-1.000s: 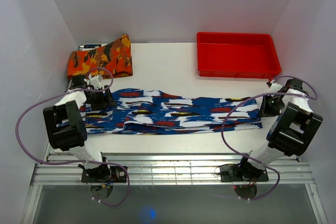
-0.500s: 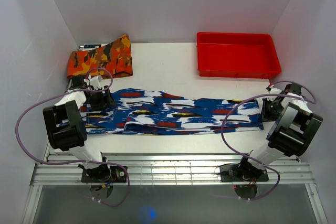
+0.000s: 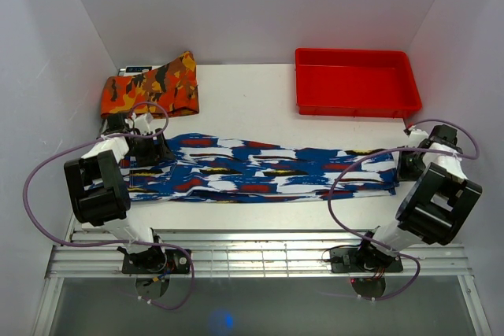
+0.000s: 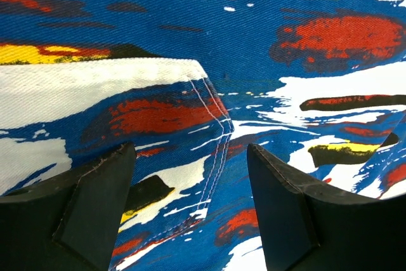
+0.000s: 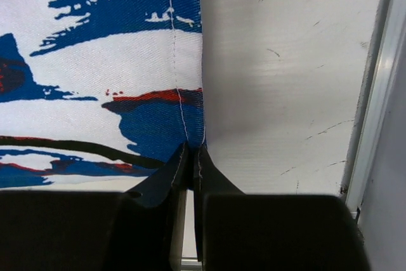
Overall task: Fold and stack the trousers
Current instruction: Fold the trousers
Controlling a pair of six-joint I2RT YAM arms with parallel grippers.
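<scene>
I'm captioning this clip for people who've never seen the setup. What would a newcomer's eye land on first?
The trousers, in a loud blue, white and red print, lie stretched flat between the two arms. Behind them sit a bright red tray at far right and a folded orange patterned cloth at far left. The right end effector pinches the trousers' stitched edge, while the left end effector hangs open over the other end.
</scene>
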